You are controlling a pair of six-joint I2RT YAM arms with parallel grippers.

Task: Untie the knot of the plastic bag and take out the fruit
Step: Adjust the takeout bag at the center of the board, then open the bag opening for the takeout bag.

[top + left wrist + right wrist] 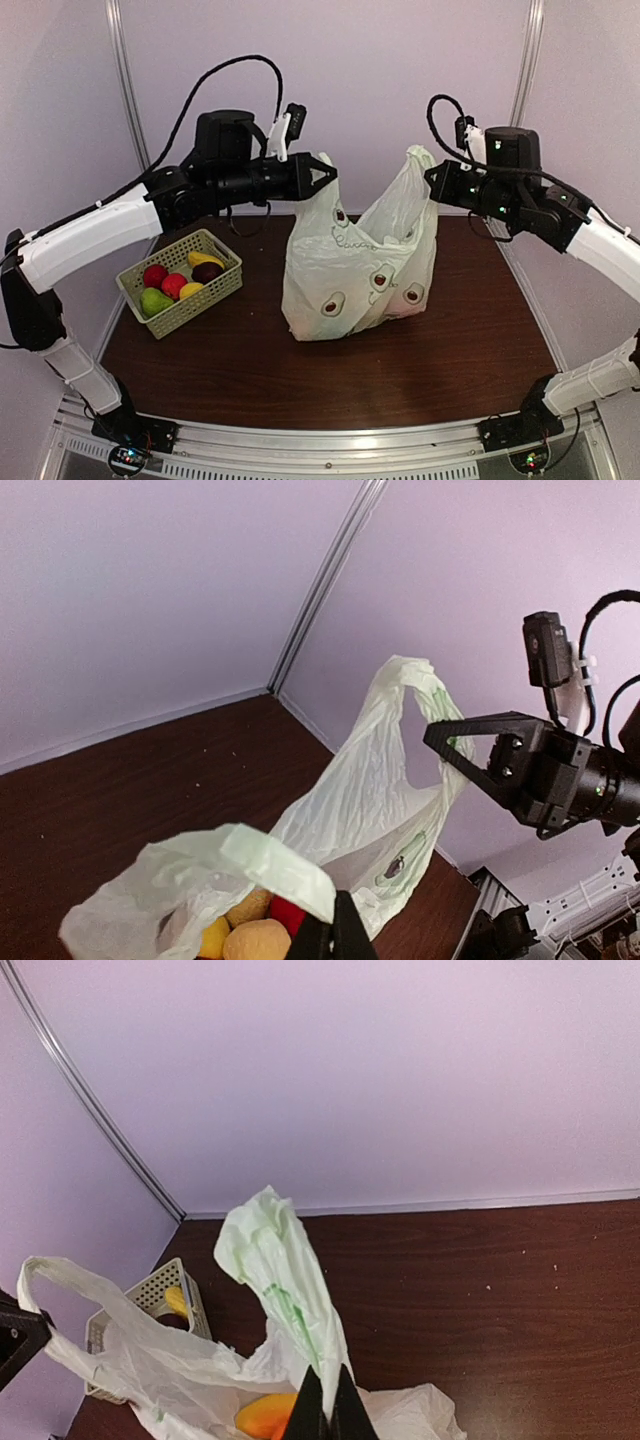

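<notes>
The plastic bag [355,270] stands mid-table, pale greenish-white, its mouth pulled wide. No knot shows; the two loop handles are apart. My left gripper [328,178] is shut on the left handle [275,865], and in its wrist view the fingertips [333,932] pinch the plastic. My right gripper [432,180] is shut on the right handle [290,1300], which rises between its fingertips [325,1405]. Inside the bag lies the fruit [262,942]: tan, yellow and red pieces, and an orange piece [265,1415] in the right wrist view.
A pale green slotted basket [225,285] sits at the table's left with red, yellow, green and dark fruit in it. The back wall and a corner post stand close behind the bag. Bare dark wood lies in front of the bag.
</notes>
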